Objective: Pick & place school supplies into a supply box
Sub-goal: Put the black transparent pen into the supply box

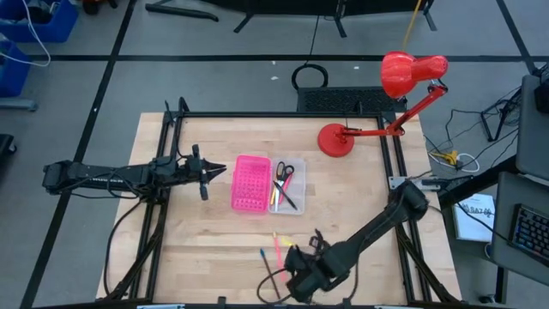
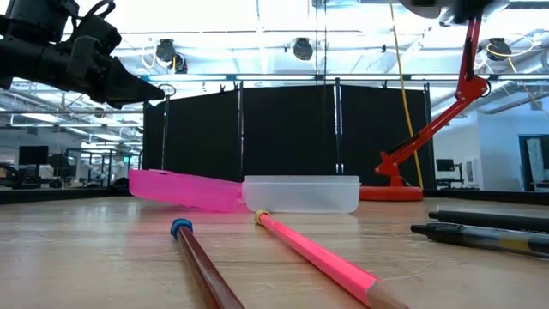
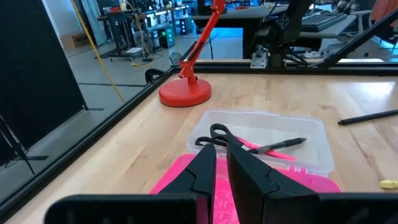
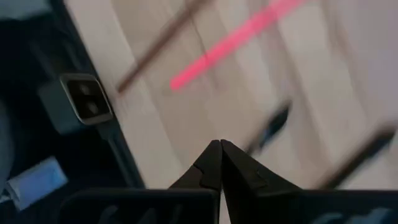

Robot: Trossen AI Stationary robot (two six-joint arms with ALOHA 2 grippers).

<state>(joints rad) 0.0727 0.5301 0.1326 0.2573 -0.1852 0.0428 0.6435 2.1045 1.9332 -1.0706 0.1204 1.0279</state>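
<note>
wooden table [image 1: 214,240] | left gripper [image 1: 221,172] slightly open, empty beside supply box [image 1: 296,204] | right gripper [image 1: 292,257] closed, low over pens [image 1: 276,249]

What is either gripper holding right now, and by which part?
Nothing. The left gripper hangs slightly open beside the pink half, and the right gripper is shut and empty near the pink pencil.

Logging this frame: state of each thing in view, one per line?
Supply box: open, holding scissors and pens.
Scissors: in the box.
Pink pencil: flat on the table, outside the box.
Brown pencil: flat beside it.
Left tool: slightly open, empty, beside the pink half.
Right tool: shut, empty, above the loose pens.
</note>
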